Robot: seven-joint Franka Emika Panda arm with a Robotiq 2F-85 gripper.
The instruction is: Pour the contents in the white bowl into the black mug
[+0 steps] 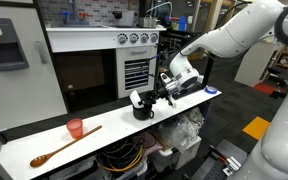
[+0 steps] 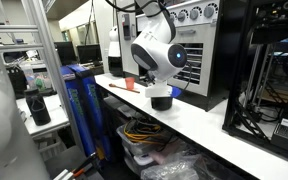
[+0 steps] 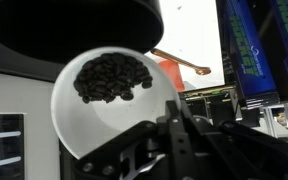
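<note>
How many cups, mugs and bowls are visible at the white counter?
3: the white bowl, held by the tool at the black mug; that mug on the counter; a pink-red cup near the wooden spoon. The arm may hide others.

Long white counter, showing in both exterior views. Sitting right on it: black mug upright around the middle, small pink-red cup well apart from it toward one end, wooden spoon lying flat just beside the cup, nearer the front edge, bowl end pointing away from the mug.
</note>
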